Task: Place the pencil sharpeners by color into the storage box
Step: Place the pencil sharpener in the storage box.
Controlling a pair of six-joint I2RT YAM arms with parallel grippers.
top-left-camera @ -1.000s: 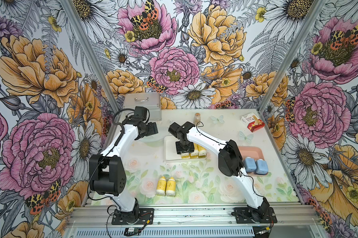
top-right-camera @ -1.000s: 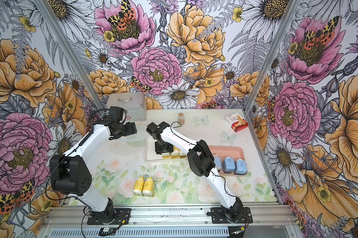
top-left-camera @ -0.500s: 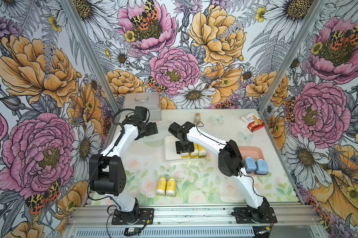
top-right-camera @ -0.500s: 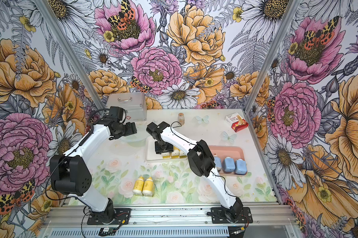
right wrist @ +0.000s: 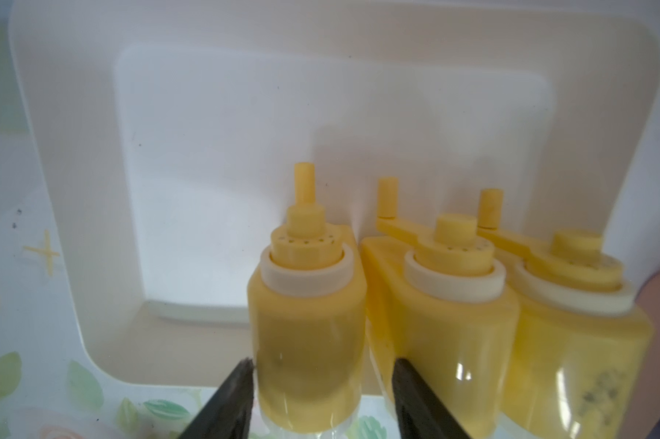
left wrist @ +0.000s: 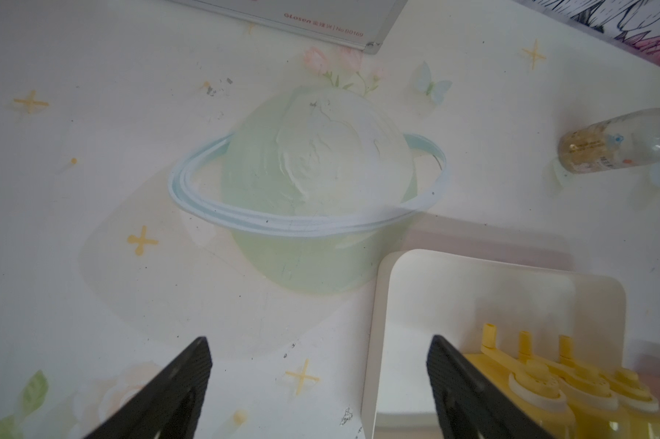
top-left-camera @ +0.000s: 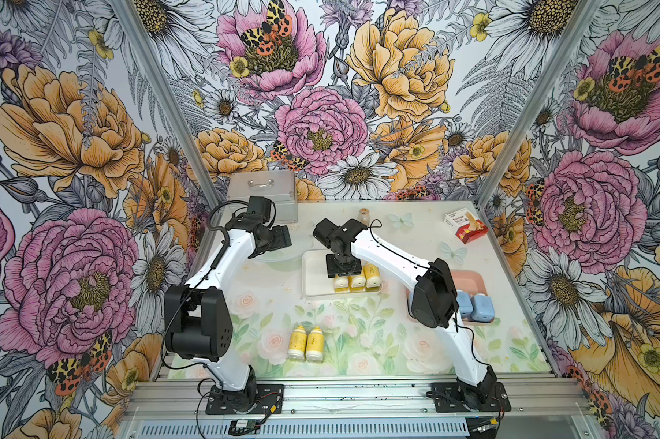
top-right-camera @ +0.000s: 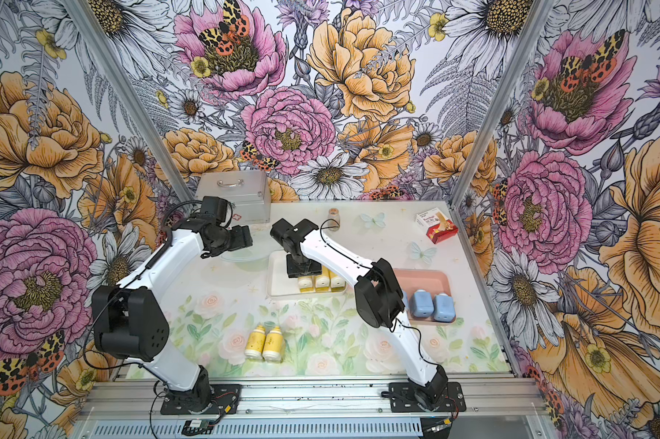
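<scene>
the right claw (right wrist: pixel 322 361) is already rising off the white tray (right wrist: pixel 73 190), its fingers (right wrist: pixel 233 391) part-way apart and above the clear end of a yellow sharpener (right wrist: pixel 307 315) lying in the tray, now let go. two more yellow ones (right wrist: pixel 446 304) lie just beside that piece. this reads as the rise after the set-down of the third yellow piece. to do it well: keep the fingers only a little spread, since the neighbour leaves hardly any room, check the piece rests flat on the tray floor, and keep rising straight up so nothing drags, rolls or catches the small cranks (right wrist: pixel 396 228) at the far ends. the left claw (left wrist: pixel 317 337) hangs wide apart and empty over the mat (left wrist: pixel 92 190) just outside the tray's corner, best kept clear of the lift. two yellow ones (top-left-camera: pixel 306 342) lie on the mat well away from both claws, toward the arm bases; the blue ones (top-left-camera: pixel 473 306) are in the pink tray (top-left-camera: pixel 469 275), well off from either claw.
</scene>
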